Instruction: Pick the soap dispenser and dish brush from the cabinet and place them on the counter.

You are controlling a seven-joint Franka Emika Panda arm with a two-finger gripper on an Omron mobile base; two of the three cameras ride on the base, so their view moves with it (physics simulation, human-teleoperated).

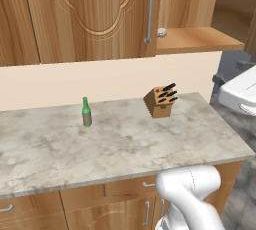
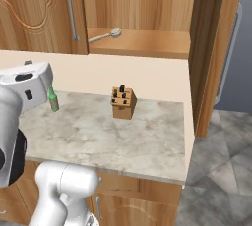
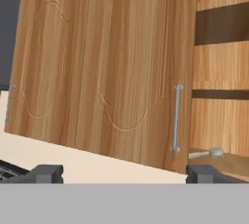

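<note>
My jaws (image 3: 124, 173) stand wide with nothing between them, raised and aimed at the cabinet's (image 3: 102, 62) closed door; the tips frame the door's lower edge, so I judge I am lining up for a reach toward the shelf and not yet committed to a grasp. Wide suits that: the brush handle is thin, and I have room to settle around it.

Nearest me lies the desk (image 1: 125, 144), bare across most of its marbled top, which leaves ample room to set things down. On it a green bottle (image 1: 86, 112) stands upright toward the left, and a knife block (image 1: 160, 101) sits tilted near the back wall, well apart from the bottle. Neither belongs to the job; I should drop the goods between or in front of them.

Beyond and above, the right side of the cabinet is open, and that is why its shelf (image 2: 147, 43) can be reached at all. The brush (image 2: 104, 36) lies flat on that shelf near its left end, just beside the closed door's bar handle (image 2: 72, 11), head toward the right in the right base view. It lies set back from the shelf's front, a longer reach from outside.

The soap dispenser I cannot find in any view; whether it stands behind the closed door, I cannot tell.
</note>
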